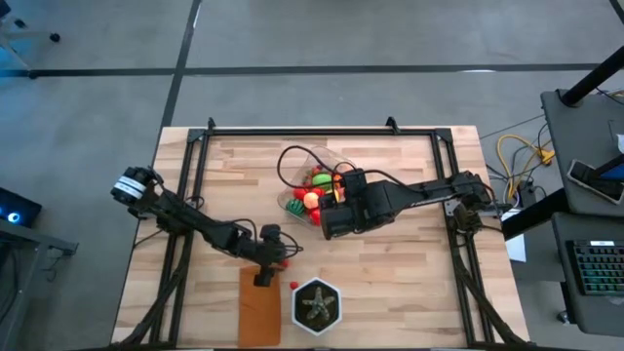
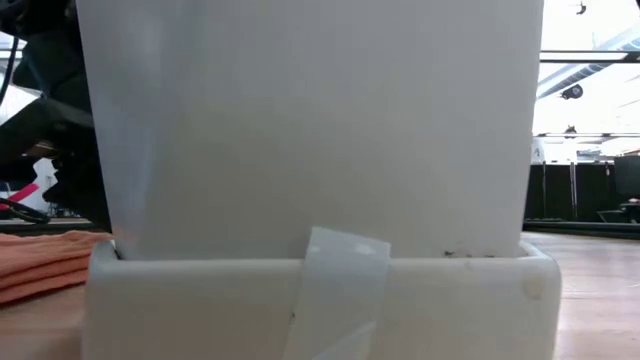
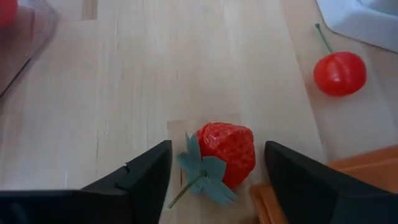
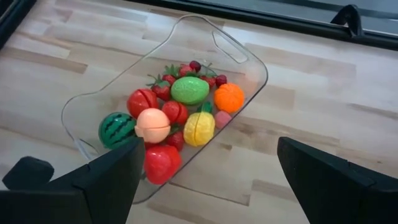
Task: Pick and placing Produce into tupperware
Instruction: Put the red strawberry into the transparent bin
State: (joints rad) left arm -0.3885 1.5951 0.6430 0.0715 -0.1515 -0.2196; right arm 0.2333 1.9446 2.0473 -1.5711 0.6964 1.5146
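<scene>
A toy strawberry (image 3: 227, 152) lies on the bare desk (image 3: 124, 93) right in front of the left wrist camera, its green leaf and stalk pointing toward the lens. It sits between the left gripper (image 3: 217, 177)'s two dark fingers (image 3: 146, 177), which stand apart on either side and do not touch it — the berry seems slightly nearer one finger than the other. A red cherry (image 3: 339, 73) with a thin stem rests a little way off, near the white base of the potted plant (image 1: 317, 306), and the edge of a flat orange-brown rectangle (image 3: 367, 165) lies just beside the strawberry.

The likely trouble is the closing: if the fingers meet the berry off-centre, or catch only the soft leaf, it could squirt out and roll, or the near finger could foul the rectangle's edge.

The tupperware (image 4: 239, 62) lies at the middle of the desk, a short way behind the strawberry and slightly to its right, already holding a heap of produce (image 4: 168, 118) — a green piece, an orange one, a yellow one, a striped melon and several red ones. The right gripper (image 4: 208, 177) hovers over it with its fingers wide apart, holding nothing.

The low view is blocked by a white box.
</scene>
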